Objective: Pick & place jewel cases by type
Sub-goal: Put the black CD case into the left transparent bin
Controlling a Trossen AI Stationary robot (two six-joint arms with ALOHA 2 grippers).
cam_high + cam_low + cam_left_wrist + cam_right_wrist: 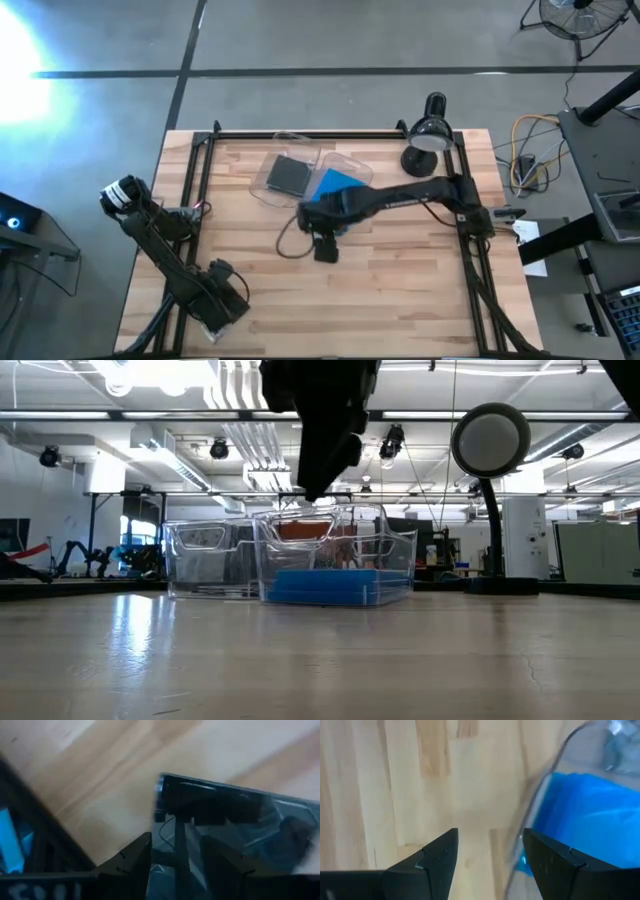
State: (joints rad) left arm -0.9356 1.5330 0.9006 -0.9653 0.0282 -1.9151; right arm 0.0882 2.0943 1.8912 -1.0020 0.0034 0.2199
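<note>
I see my right tool (487,857) hanging above the wooden tabletop (400,290), just beside the near wall of the clear bin (345,165) that holds the blue jewel case (338,183); its 2 fingers (435,857) stand apart with nothing between them, one finger lining up with the bin wall; the blue case lies flat on that bin's floor; the dark jewel case (289,174) lies flat in the neighbouring clear bin (283,152), the 2 bins touching side by side; my left tool (222,300) waits at the near left of the tabletop, fingers partly open, gripping nothing; a round lamp (428,136) stands at the far right.
</note>
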